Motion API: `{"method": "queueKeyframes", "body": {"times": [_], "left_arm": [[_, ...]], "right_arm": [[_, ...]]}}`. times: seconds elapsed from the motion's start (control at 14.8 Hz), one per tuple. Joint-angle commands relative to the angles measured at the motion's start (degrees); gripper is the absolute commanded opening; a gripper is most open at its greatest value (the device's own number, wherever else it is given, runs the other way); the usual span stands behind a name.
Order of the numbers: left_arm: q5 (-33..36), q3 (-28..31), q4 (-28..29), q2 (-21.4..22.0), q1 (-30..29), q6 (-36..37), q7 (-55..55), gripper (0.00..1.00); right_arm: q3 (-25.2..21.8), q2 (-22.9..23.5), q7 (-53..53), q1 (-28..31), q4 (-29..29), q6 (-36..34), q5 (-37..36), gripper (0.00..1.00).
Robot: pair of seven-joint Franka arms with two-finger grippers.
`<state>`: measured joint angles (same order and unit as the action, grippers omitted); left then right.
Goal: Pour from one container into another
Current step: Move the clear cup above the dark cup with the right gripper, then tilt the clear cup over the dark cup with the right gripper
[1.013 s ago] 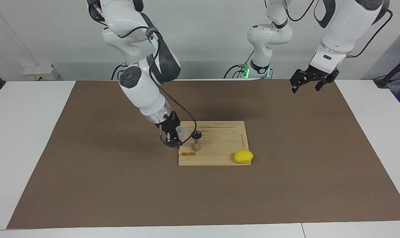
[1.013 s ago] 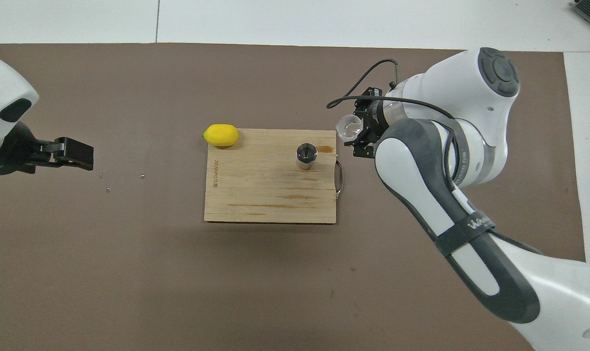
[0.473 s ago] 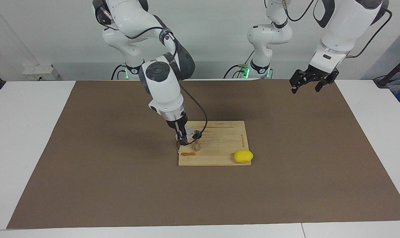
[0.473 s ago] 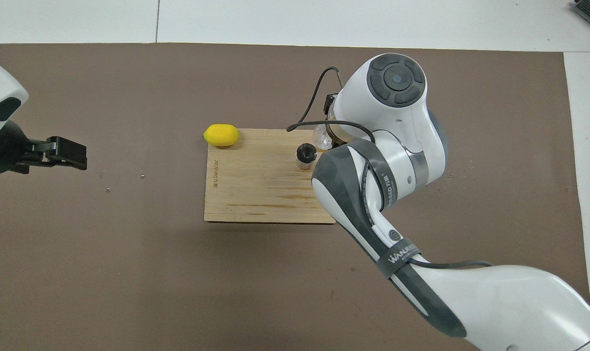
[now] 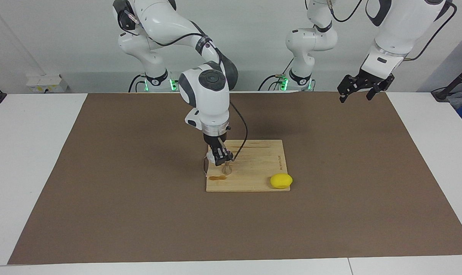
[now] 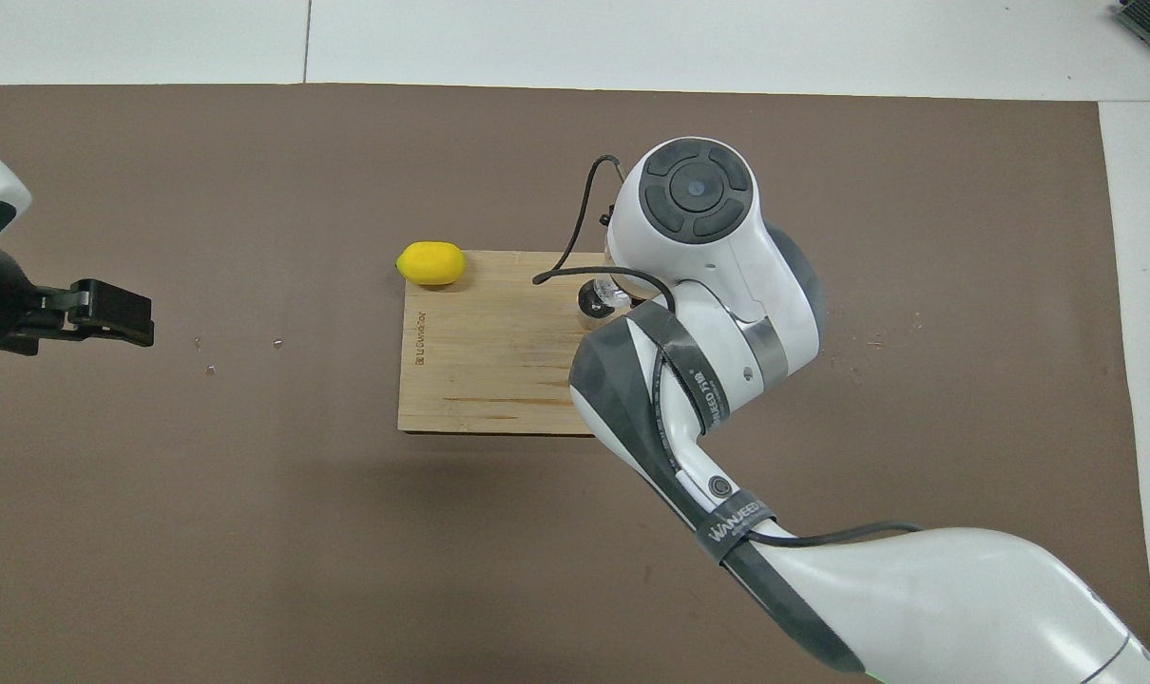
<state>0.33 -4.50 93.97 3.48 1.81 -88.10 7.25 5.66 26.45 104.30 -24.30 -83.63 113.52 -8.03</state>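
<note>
Clear cup (image 5: 210, 157), clenched in my right gripper (image 5: 218, 160), tipped over the steel jigger (image 5: 226, 169) near the board's (image 5: 261, 168) edge; my left gripper (image 5: 362, 88) waited, released.

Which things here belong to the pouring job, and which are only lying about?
Belong to the job:
- clear cup, held by the right gripper over the jigger
- steel jigger, standing on the cutting board
- right gripper

Just lying about:
- lemon, at the board's corner
- cutting board
- left gripper, open, waiting over the mat
</note>
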Motion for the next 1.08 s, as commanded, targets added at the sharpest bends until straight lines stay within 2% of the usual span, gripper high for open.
{"method": "queueKeyframes", "body": {"times": [0.0, 0.47, 1.01], "left_arm": [[-0.7, -0.6, 0.2, 0.7, -0.2, 0.8, -0.2, 1.0], [-2.4, -0.7, 0.0, 0.8, -0.6, -1.5, -0.7, 1.0], [-2.4, -0.7, 0.7, 1.5, -0.9, -0.9, -0.2, 1.0]], "right_arm": [[0.0, 0.9, 1.1, -1.0, 1.9, -1.9, -4.2, 0.0], [0.0, 1.1, 1.3, -2.8, 1.8, -1.5, -12.3, 0.0], [0.0, 1.1, 1.3, -2.9, 1.5, -0.4, -16.5, 0.0]]}}
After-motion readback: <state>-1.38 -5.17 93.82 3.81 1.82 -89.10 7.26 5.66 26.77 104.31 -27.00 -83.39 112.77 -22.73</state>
